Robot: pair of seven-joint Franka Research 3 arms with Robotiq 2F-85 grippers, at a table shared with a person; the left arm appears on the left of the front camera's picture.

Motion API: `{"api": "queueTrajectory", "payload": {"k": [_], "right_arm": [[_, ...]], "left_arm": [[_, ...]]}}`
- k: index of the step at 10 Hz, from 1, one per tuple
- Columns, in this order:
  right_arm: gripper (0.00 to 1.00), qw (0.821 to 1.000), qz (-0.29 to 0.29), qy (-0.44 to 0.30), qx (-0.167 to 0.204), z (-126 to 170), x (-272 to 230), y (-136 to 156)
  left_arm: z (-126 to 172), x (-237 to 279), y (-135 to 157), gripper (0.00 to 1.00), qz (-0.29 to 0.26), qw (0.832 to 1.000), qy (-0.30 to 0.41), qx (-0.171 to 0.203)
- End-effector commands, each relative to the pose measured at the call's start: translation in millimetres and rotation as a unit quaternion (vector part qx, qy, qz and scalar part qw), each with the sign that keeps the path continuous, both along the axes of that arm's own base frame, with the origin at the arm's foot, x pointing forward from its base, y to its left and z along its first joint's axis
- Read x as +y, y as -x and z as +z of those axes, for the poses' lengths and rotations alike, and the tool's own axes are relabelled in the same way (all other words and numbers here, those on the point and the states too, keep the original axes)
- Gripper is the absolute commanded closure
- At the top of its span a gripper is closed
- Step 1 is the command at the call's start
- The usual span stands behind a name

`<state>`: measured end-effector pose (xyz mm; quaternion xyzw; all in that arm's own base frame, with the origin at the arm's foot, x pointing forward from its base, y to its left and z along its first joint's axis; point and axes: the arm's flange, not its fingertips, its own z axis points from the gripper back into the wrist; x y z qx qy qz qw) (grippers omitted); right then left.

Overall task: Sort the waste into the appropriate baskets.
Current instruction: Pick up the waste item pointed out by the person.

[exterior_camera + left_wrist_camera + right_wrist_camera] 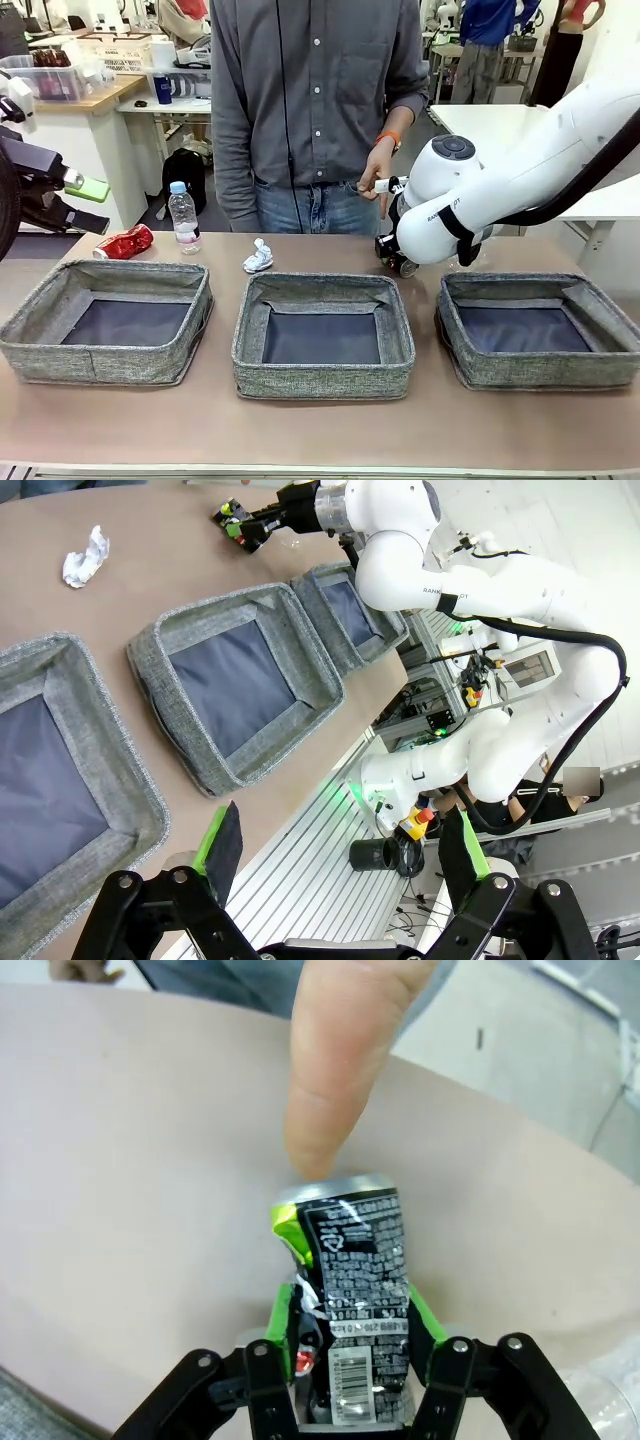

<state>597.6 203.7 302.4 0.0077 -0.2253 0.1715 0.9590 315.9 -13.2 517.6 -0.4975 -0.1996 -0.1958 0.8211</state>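
**Right gripper point(352, 1332) clamped on dark drink can point(355, 1250)**

Green pads press both sides of the can's crumpled lower body, so the right gripper is closed firmly on it, low over the tan surface point(320, 430). A person's fingertip point(320, 1150) is above the can, not touching it. Seen from the front, this gripper sits at the far side of the surface, behind the gap between the middle basket point(320, 380) and the right basket point(540, 372), just below the person's hand point(379, 168).

Behind the middle basket lies the small white paper wad point(258, 258). Behind the left basket point(90, 362) the clear plastic bottle point(183, 217) stands upright, with the dented red can point(125, 243) on its side just beside it.

The left gripper point(340, 850) hangs high up at the surface's left side, its jaws spread wide and holding nothing.
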Motion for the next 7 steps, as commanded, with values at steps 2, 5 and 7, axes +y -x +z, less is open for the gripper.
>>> {"api": "queueTrajectory", "payload": {"k": [2,5,7], "right_arm": [[1.0,1.0,-0.011,0.01,0.012,-5.0,1.2,-0.3],[1.0,1.0,-0.014,0.001,0.023,-4.5,-3.3,-0.7],[1.0,0.999,-0.023,0.002,0.025,7.3,-13.4,4.1]], "left_arm": [[1.4,-1.3,-1.2,0.0,-0.004,1.0,0.01,-0.012],[1.4,-1.3,-1.2,0.0,-0.004,1.0,0.01,-0.012],[1.4,-1.3,-1.2,0.0,-0.004,1.0,0.01,-0.012]]}}
